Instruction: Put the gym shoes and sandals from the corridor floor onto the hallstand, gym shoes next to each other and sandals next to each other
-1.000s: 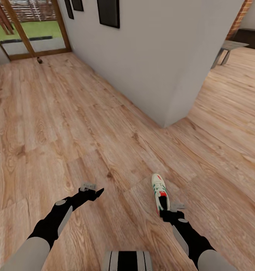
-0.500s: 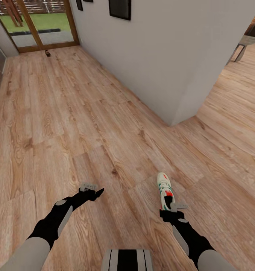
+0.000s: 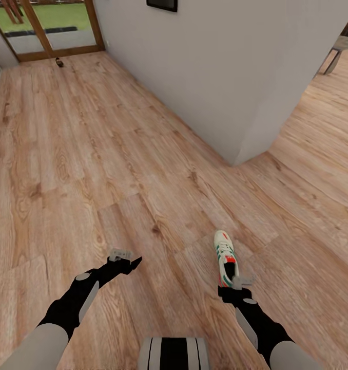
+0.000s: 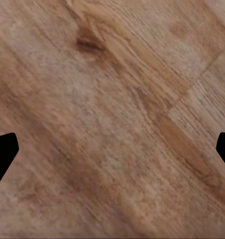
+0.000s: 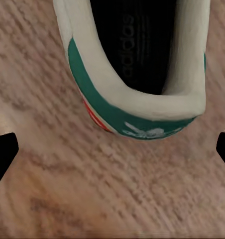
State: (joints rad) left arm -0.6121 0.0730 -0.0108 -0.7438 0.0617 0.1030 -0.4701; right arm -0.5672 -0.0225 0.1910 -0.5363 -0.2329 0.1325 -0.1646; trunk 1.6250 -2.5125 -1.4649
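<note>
One gym shoe (image 3: pixel 225 256), white with green stripes and a red tongue label, lies on the corridor floor (image 3: pixel 92 169) with its toe pointing away from me. My right gripper (image 3: pixel 230 289) is just behind its heel, open. In the right wrist view the green-banded heel (image 5: pixel 137 124) sits just ahead of the spread fingertips (image 5: pixel 3 154), not between them. My left gripper (image 3: pixel 129 263) hangs open over bare planks (image 4: pixel 112 114), holding nothing. A small dark thing (image 3: pixel 59 62) lies far off by the glass door, too small to identify. The hallstand is out of view.
A grey wall corner (image 3: pixel 235 159) juts out ahead on the right, with open floor running past it on both sides. A wood-framed glass door (image 3: pixel 56 31) closes the far end of the corridor. A table leg (image 3: pixel 332 62) shows at the far right.
The whole picture has shifted, so the camera has moved. The shoe now lines up closer ahead of the right gripper. Both arms keep their pose and both grippers stay open.
</note>
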